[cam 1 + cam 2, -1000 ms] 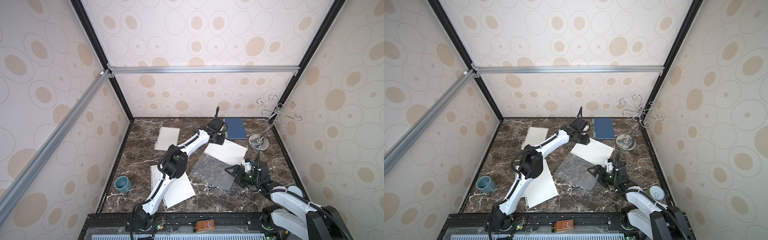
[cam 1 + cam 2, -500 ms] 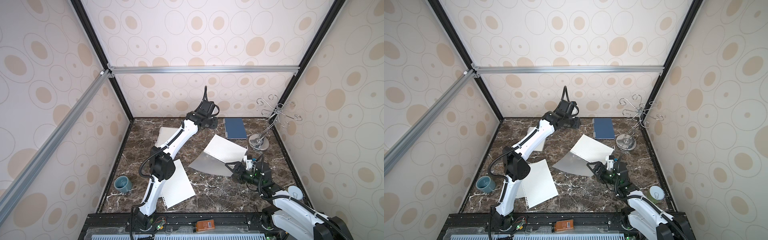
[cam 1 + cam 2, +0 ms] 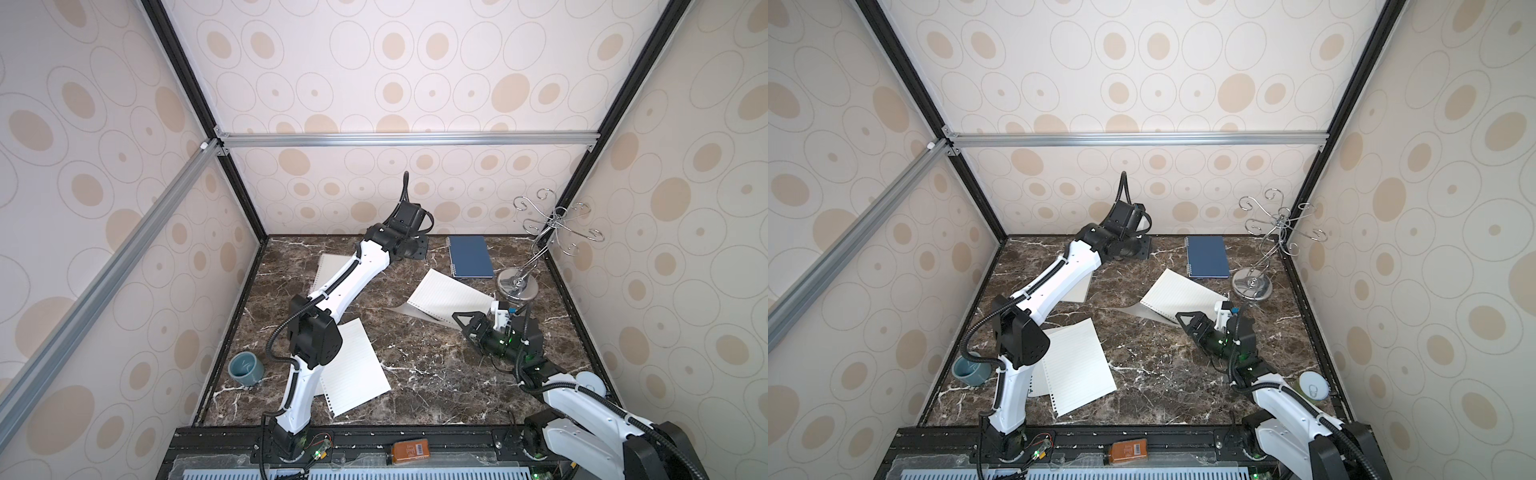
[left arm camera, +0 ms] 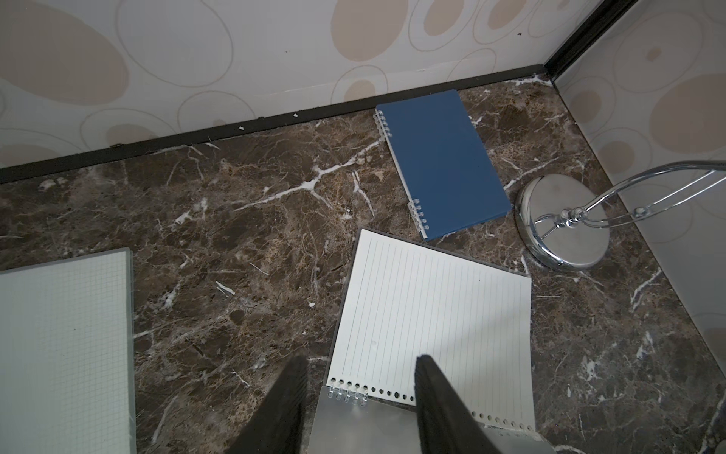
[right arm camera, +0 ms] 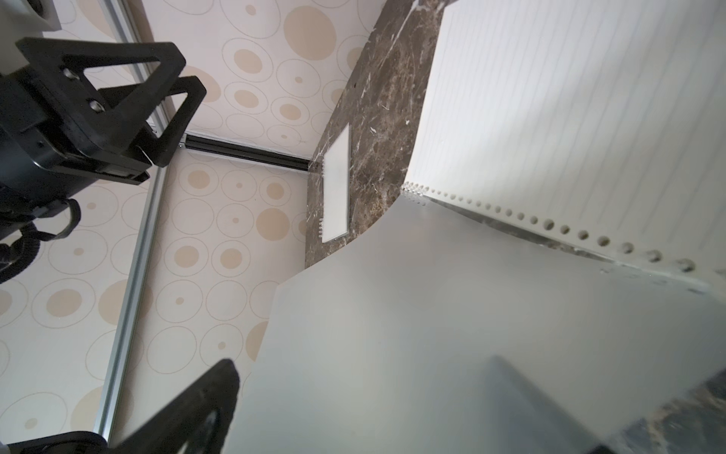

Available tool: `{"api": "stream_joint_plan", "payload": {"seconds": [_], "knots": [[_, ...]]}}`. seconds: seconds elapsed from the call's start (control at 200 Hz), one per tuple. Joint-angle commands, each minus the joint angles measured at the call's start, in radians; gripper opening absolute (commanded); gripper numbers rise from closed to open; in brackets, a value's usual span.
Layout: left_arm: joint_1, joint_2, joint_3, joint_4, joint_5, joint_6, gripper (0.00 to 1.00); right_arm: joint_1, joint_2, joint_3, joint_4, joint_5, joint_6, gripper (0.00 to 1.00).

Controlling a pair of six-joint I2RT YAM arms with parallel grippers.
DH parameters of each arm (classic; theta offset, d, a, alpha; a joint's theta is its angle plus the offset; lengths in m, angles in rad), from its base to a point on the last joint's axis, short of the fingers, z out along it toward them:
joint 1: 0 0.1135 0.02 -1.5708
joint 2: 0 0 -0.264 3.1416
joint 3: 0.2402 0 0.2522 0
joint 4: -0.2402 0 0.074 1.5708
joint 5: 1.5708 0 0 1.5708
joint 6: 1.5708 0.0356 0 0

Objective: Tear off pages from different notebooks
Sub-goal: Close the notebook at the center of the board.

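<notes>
Lined white notebook (image 4: 428, 310), clear cover (image 5: 432, 314) splayed open; dark-blue notebook (image 4: 444, 165) flat nearby

We find bare marble tabletop (image 3: 432, 374) in the front middle, between the loose page (image 3: 353, 370) and the right arm (image 3: 1283, 401), open for a gripper to pass. A second clear strip lies between the gridded notebook (image 4: 63, 346) and the open lined notebook (image 4: 428, 314). The left arm (image 3: 353, 276) spans the left half diagonally. The chrome stand (image 3: 518, 284), hooks spread overhead, and the blue notebook (image 3: 471, 257) crowd the back right corner against the walls.
</notes>
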Motion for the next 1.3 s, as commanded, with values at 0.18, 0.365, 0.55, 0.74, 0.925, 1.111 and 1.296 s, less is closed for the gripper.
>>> {"api": "stream_joint_plan", "payload": {"seconds": [0.18,0.365,0.55,0.74,0.925,1.111,1.296], "knots": [[-0.001,-0.079,-0.02,0.028,-0.041,0.029,0.47,-0.078,-0.024,0.13,-0.094,0.016,-0.103,1.0],[-0.005,-0.096,-0.068,0.048,-0.033,0.024,0.47,-0.143,0.011,0.243,-0.257,0.029,-0.244,1.0],[-0.018,-0.122,-0.191,0.116,-0.019,0.0,0.47,-0.223,0.136,0.438,-0.518,0.116,-0.476,1.0],[-0.061,-0.156,-0.469,0.291,0.065,-0.086,0.46,-0.238,0.384,0.625,-0.722,0.259,-0.676,1.0],[-0.131,-0.144,-0.658,0.423,0.143,-0.172,0.45,-0.247,0.57,0.707,-0.805,0.301,-0.732,1.0],[-0.165,-0.094,-0.692,0.453,0.139,-0.197,0.46,-0.25,0.649,0.686,-0.817,0.298,-0.713,1.0],[-0.155,-0.009,-0.628,0.434,0.114,-0.193,0.47,-0.247,0.711,0.628,-0.752,0.177,-0.672,0.99]]}}
